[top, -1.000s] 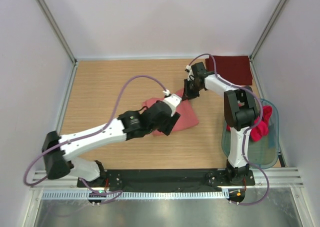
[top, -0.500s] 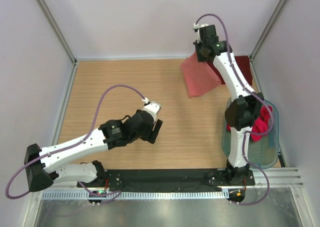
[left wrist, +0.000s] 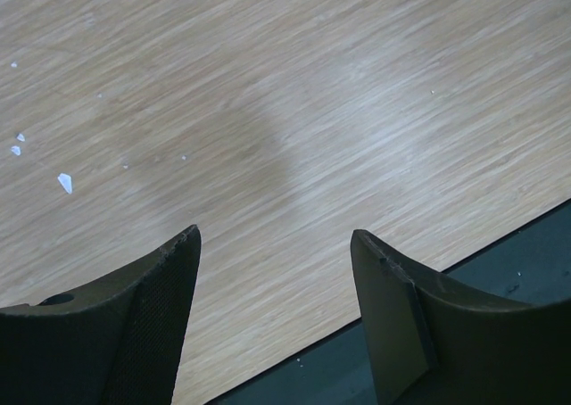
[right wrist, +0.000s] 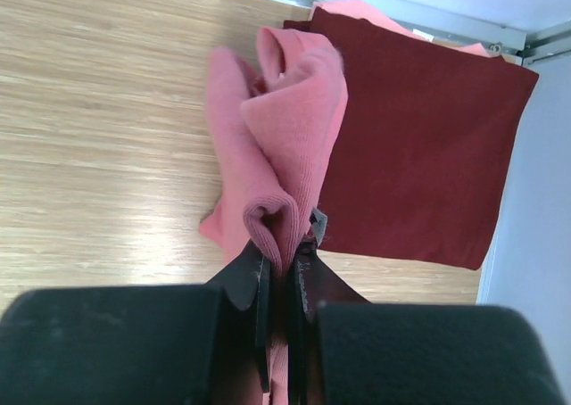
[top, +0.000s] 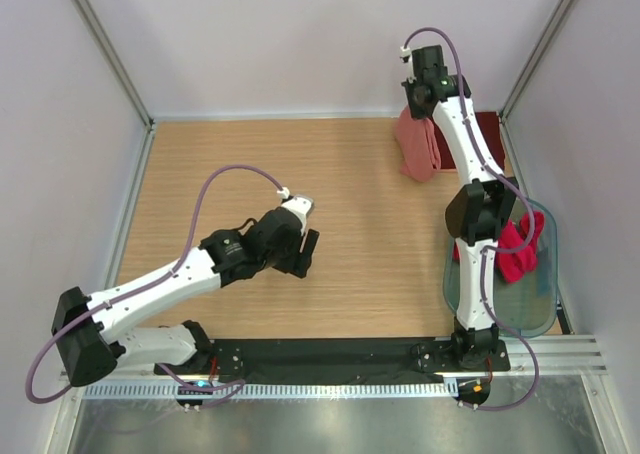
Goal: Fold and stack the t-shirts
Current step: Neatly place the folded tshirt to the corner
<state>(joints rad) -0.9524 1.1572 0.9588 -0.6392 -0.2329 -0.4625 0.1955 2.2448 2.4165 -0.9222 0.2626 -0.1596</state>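
Note:
My right gripper (top: pixel 424 96) is shut on the salmon-pink t-shirt (top: pixel 417 146) and holds it hanging above the table at the far right; in the right wrist view the shirt (right wrist: pixel 281 146) bunches between my gripper (right wrist: pixel 282 249). A folded dark maroon t-shirt (top: pixel 489 140) lies flat in the far right corner, also in the right wrist view (right wrist: pixel 410 137), with a pink edge under its far side. Brighter red-pink t-shirts (top: pixel 515 246) sit in the tub. My left gripper (top: pixel 303 254) is open and empty over bare wood, seen in the left wrist view (left wrist: pixel 277 285).
A translucent greenish plastic tub (top: pixel 503 304) stands at the right edge beside the right arm's base. White walls with metal posts enclose the table. A black base strip (top: pixel 330 354) runs along the near edge, also visible in the left wrist view (left wrist: pixel 526 262).
My right gripper lifted the salmon-pink shirt from the table's middle and carried it to the far right, toward the maroon shirt. My left gripper opened slightly wider and shifted a little to the left.

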